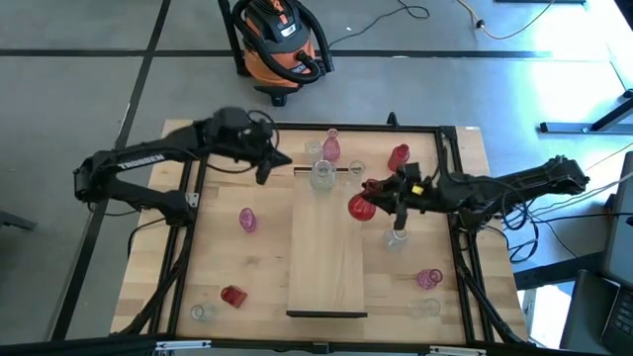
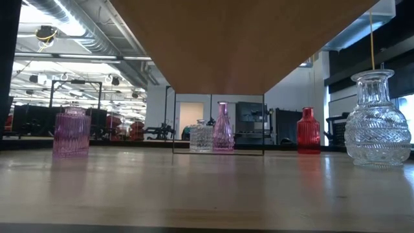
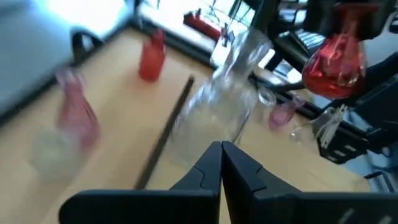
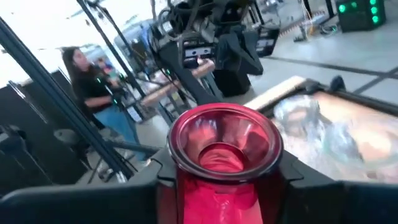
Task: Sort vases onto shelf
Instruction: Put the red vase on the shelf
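My right gripper (image 1: 381,191) is shut on a deep red vase (image 1: 359,206), held above the table near the far right corner of the shelf (image 1: 326,267), a pale plank raised above mid-table on a thin black frame. My left gripper (image 1: 265,170) is shut and holds nothing. It hovers just left of the shelf's far end, near a clear vase (image 3: 217,106) that stands on that end. A pink vase (image 1: 331,146), a clear vase (image 1: 315,150) and a red vase (image 1: 399,156) stand on their bases beyond the shelf's far end. My right gripper pinches the red vase's neck (image 4: 217,186), just below the flared mouth (image 4: 224,134), between its two fingers (image 4: 155,186). The mouth faces back toward the wrist and the round body (image 3: 336,65) lies beyond the fingertips. The vase is tilted and lifted clear of the table.
More vases stand around the shelf: pink (image 1: 247,220), red (image 1: 232,295) and clear (image 1: 203,312) on the left, clear (image 1: 398,237), pink (image 1: 428,279) and clear (image 1: 427,307) on the right. A black frame (image 1: 455,178) borders the table. A person (image 4: 93,93) stands in the room beyond.
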`<control>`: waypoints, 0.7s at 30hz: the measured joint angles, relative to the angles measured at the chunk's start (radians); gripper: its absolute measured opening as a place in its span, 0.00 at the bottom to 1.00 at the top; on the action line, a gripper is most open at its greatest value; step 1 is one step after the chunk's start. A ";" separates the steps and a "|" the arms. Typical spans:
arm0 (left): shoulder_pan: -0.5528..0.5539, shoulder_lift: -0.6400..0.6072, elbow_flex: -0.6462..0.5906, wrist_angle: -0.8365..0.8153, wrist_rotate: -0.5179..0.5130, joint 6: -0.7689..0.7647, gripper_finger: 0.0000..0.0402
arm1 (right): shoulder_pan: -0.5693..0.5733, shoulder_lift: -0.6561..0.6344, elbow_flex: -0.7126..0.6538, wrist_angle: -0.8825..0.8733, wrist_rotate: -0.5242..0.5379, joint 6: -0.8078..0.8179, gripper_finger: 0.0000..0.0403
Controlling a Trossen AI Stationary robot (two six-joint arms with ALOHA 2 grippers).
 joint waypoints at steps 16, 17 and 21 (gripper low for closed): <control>-0.057 -0.002 -0.132 0.116 -0.130 -0.012 0.01 | 0.001 0.220 0.066 -0.173 0.035 -0.218 0.27; -0.057 -0.002 -0.132 0.116 -0.138 -0.012 0.01 | 0.001 0.232 0.066 -0.169 0.041 -0.219 0.27; -0.057 0.000 -0.132 0.129 -0.142 -0.007 0.01 | 0.001 0.275 0.066 -0.121 0.042 -0.224 0.27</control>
